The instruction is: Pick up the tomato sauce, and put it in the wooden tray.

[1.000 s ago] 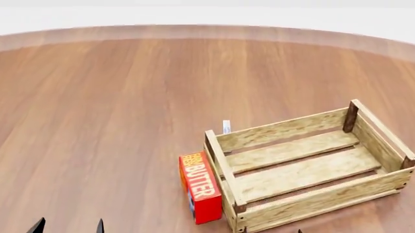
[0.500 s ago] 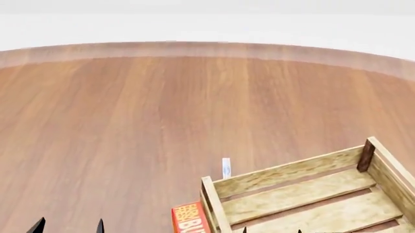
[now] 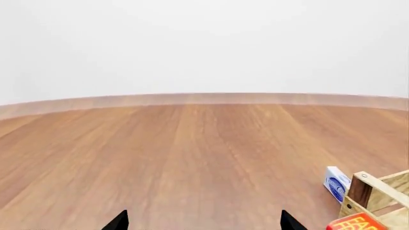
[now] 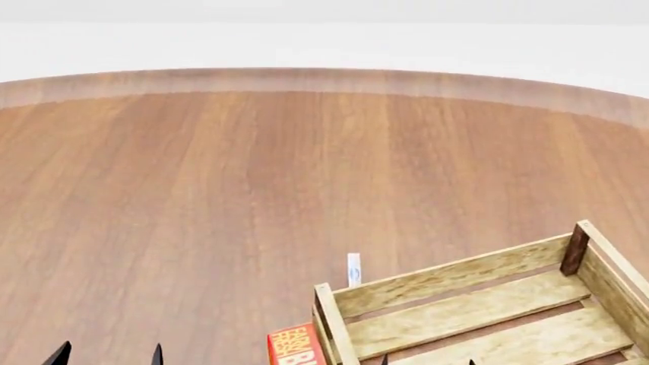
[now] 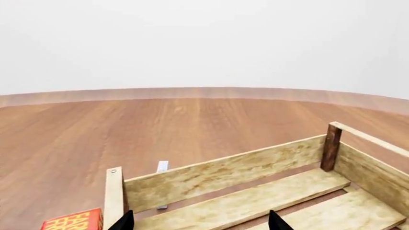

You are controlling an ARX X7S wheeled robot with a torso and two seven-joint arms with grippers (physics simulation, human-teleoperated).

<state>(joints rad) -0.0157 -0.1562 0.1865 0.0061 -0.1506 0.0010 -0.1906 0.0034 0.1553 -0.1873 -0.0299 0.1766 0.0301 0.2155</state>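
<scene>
The tomato sauce is out of view in every frame. The wooden tray (image 4: pixel 446 278), a pale slatted crate with dark corner posts, lies at the lower right of the head view, cut off by the frame edge. My right gripper (image 4: pixel 427 362) hovers at its near side, open, its dark tips spread over the tray's slats (image 5: pixel 223 175). In the right wrist view the right gripper (image 5: pixel 201 223) holds nothing. My left gripper (image 4: pixel 109 356) is open at the lower left over bare wood, well left of the tray. In its own view the left gripper (image 3: pixel 203 223) is empty, and the tray's corner post (image 3: pixel 359 189) shows beside it.
A red butter box (image 4: pixel 294 346) lies against the tray's left end. A small white-and-blue packet (image 4: pixel 354 269) stands just behind the tray's far left corner. The round wooden table's far edge (image 4: pixel 324 76) curves across the top, with a white wall beyond.
The head view has tilted upward: tray, butter box and packet have slid down toward the bottom edge, and more of the far table shows. The gripper tips keep their places.
</scene>
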